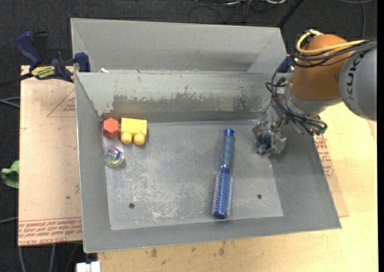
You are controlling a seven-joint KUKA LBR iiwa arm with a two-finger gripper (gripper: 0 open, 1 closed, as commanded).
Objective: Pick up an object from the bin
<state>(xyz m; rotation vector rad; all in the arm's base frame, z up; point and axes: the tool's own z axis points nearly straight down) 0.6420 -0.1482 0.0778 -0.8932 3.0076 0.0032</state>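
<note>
My gripper [268, 140] hangs low at the right side of the bin floor, close to the right wall. A blue hairbrush [224, 178] lies lengthwise on the floor to its left, handle pointing to the back and bristle head toward the front. The brush's handle tip is a short way from the gripper and not touching it. Nothing shows between the gripper and the floor beneath it.
At the back left corner sit a red block [110, 127] and a yellow block [134, 131] side by side, with a small clear ball [113, 156] just in front of them. The arm with its orange cover comes in over the right rim.
</note>
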